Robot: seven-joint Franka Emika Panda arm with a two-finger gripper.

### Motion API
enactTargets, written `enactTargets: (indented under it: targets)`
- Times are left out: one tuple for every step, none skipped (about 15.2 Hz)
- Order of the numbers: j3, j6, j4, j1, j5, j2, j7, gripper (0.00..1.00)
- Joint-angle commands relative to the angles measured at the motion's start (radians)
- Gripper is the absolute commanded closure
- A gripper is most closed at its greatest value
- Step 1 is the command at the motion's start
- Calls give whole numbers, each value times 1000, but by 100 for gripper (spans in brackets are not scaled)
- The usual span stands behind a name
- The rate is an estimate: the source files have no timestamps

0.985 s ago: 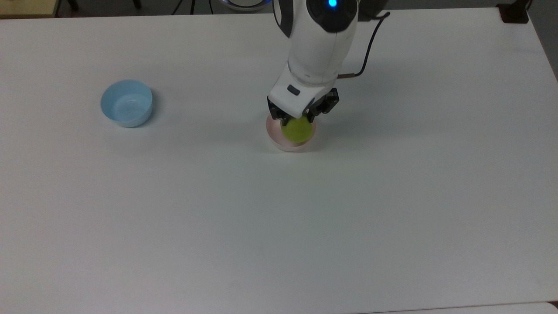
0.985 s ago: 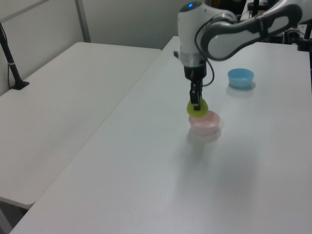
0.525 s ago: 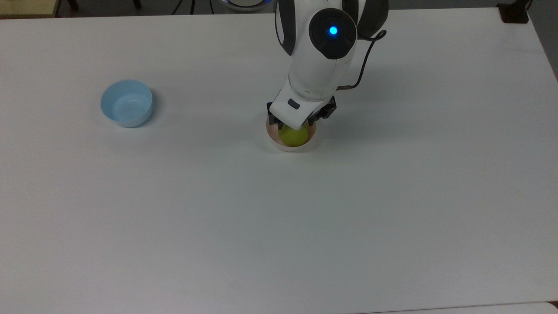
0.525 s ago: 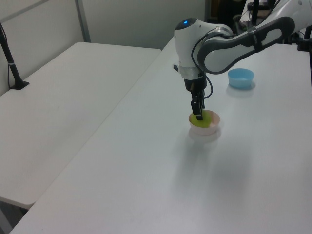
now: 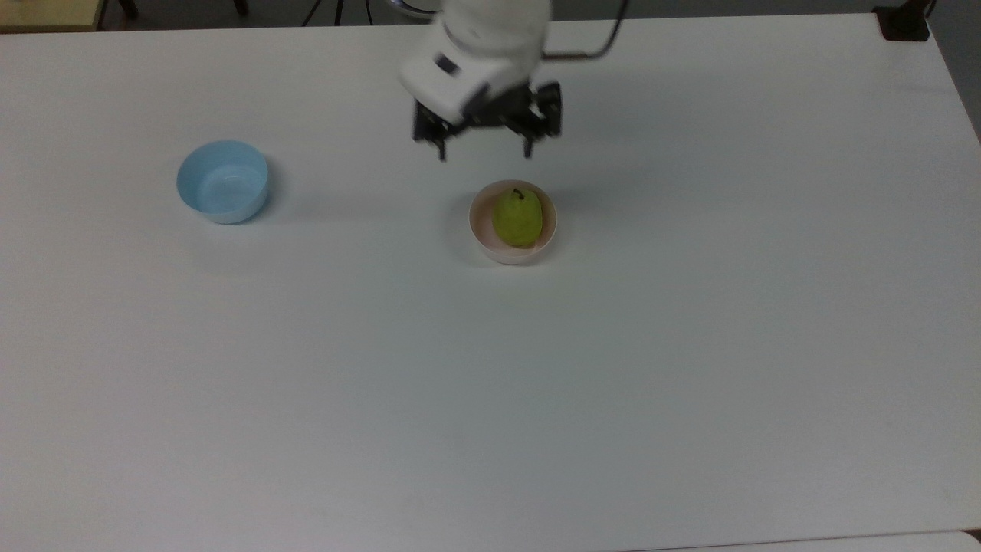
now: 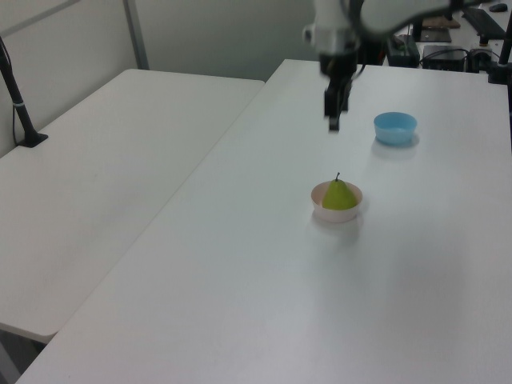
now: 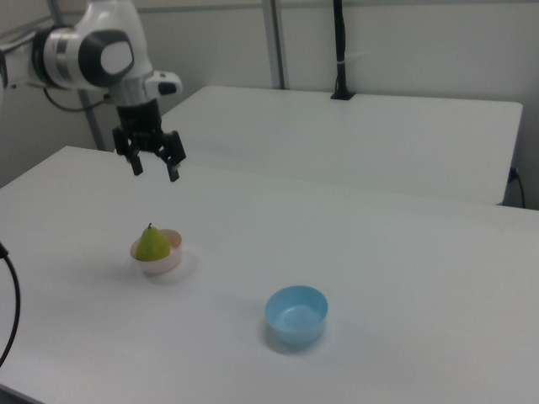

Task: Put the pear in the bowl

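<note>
The yellow-green pear [image 5: 517, 218] [image 6: 339, 194] [image 7: 152, 244] lies in the pale pink bowl [image 5: 483, 238] [image 6: 347, 214] [image 7: 172, 253], its dark stem showing. My gripper [image 5: 484, 153] [image 6: 333, 125] [image 7: 155, 171] hangs open and empty well above the table, up from the bowl in the top view and above it in the right view. Nothing is between its fingers.
A light blue bowl [image 5: 222, 182] [image 6: 395, 127] [image 7: 296, 315] stands empty at the top view's left, well apart from the pink bowl. The white table [image 5: 490, 383] stretches wide around both bowls. A second white table [image 6: 96, 176] stands alongside.
The gripper let go of the pear, which now rests in the pink bowl. The arm has lifted up and drawn back from the bowl with its fingers spread.
</note>
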Motion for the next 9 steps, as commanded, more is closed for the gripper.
enactTargets:
  targets:
    - [112,-90,-29,-206,-11,-139,5,0]
    - [147,-113,-31,-257,-17,-159,-1,0]
    - [175,-136,-31,-300,-29,-173,-19,0]
    - [186,-154,-31,-329,-34,-181,-43,0]
    - [185,-162,-32,-340,-34,-181,-54,0]
    - [185,-162,-32,-343,-37,-181,-53,0]
    - [181,-161,-31,-343,-39,-180,-51,0]
    - [177,-165,-31,-343,-39,-180,-53,0]
    - [174,-165,-31,-344,-39,-181,-51,0]
